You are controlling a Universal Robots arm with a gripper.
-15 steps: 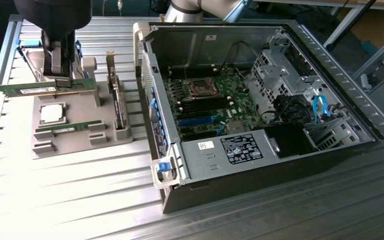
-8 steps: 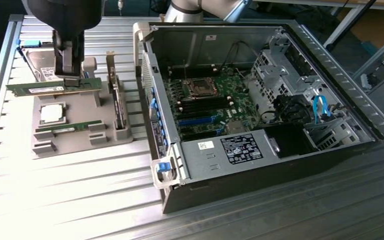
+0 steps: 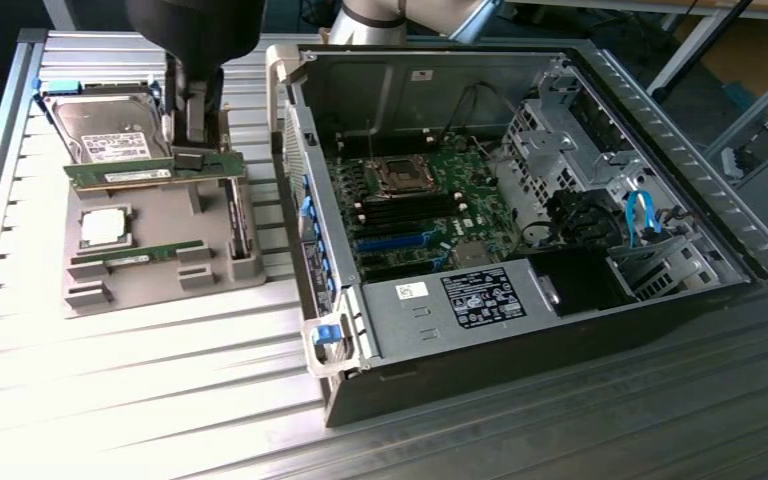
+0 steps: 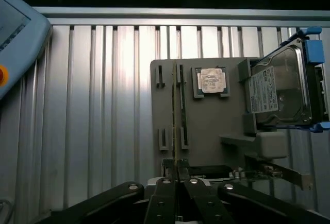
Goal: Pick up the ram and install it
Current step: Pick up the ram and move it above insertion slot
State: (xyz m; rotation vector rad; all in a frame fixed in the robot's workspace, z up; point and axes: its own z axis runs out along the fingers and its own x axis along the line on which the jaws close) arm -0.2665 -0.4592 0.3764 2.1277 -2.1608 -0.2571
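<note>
My gripper (image 3: 192, 152) is shut on the ram (image 3: 155, 171), a long green stick held level just above the grey parts tray (image 3: 157, 292) at the exterior view's left. In the wrist view the fingertips (image 4: 167, 171) pinch the ram's thin edge (image 4: 175, 131), which runs away from the gripper (image 4: 178, 173) over the tray (image 4: 206, 131). A second green stick (image 3: 136, 258) rests in the tray's holders. The open computer case (image 3: 518, 330) lies at the exterior view's right, with its motherboard (image 3: 418, 205) exposed.
A silver-labelled hard drive (image 3: 107, 130) (image 4: 281, 92) and a square silver processor (image 3: 104, 228) (image 4: 210, 80) sit on the tray. The case's raised wall (image 3: 307, 200) stands between tray and motherboard. A grey pendant (image 4: 15, 33) lies on the slatted metal table (image 3: 157, 400).
</note>
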